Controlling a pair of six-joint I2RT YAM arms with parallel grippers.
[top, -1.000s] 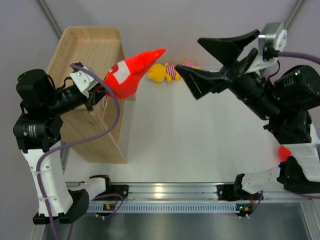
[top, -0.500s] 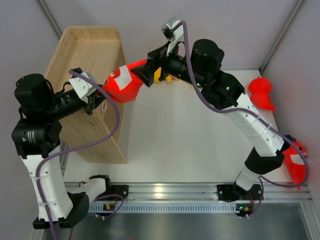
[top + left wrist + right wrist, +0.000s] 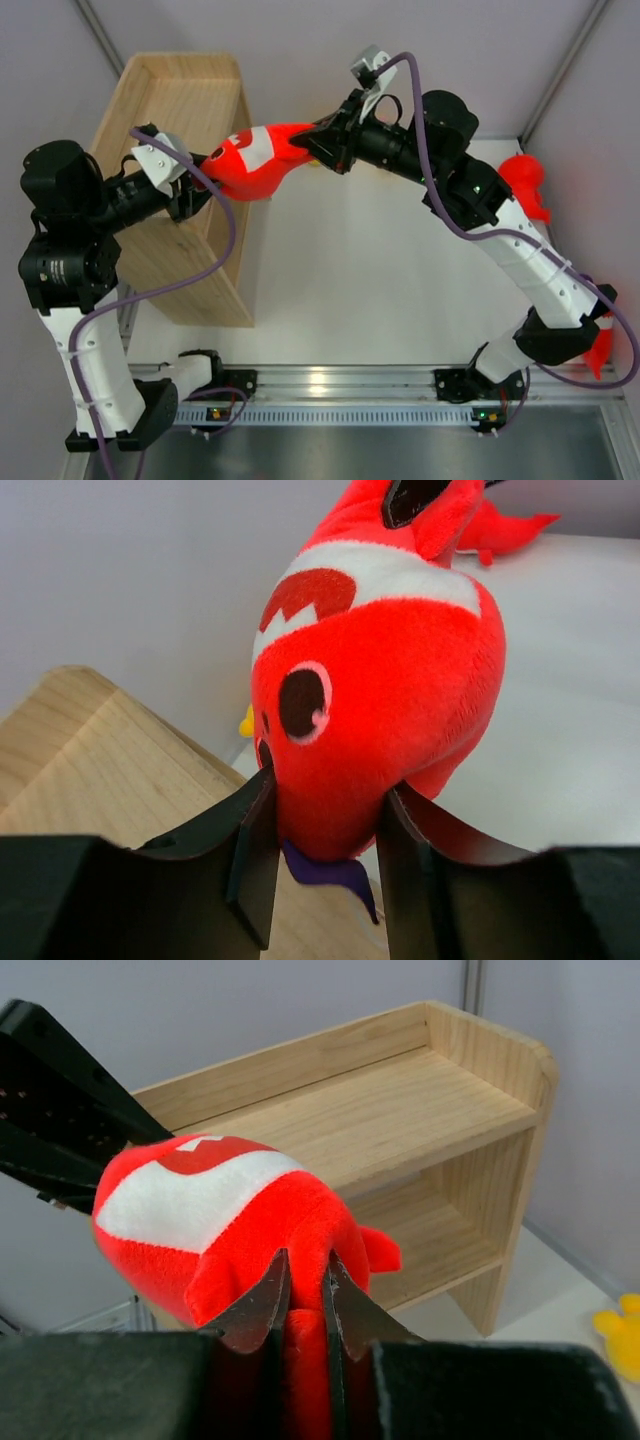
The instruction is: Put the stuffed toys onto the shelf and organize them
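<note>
Red plush shark (image 3: 250, 162) with white belly and purple tip, pale natural-wood shelf (image 3: 180, 90), yellow toy (image 3: 622, 1337)

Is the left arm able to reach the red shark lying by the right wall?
Probably not. The left gripper has its jaws around the nose of the held shark, and the right arm stretches across between it and the shark by the wall.

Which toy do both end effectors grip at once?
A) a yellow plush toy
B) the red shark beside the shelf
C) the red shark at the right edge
B: the left end effector clasps the snout of the red shark; the right end effector pinches its other end.
</note>
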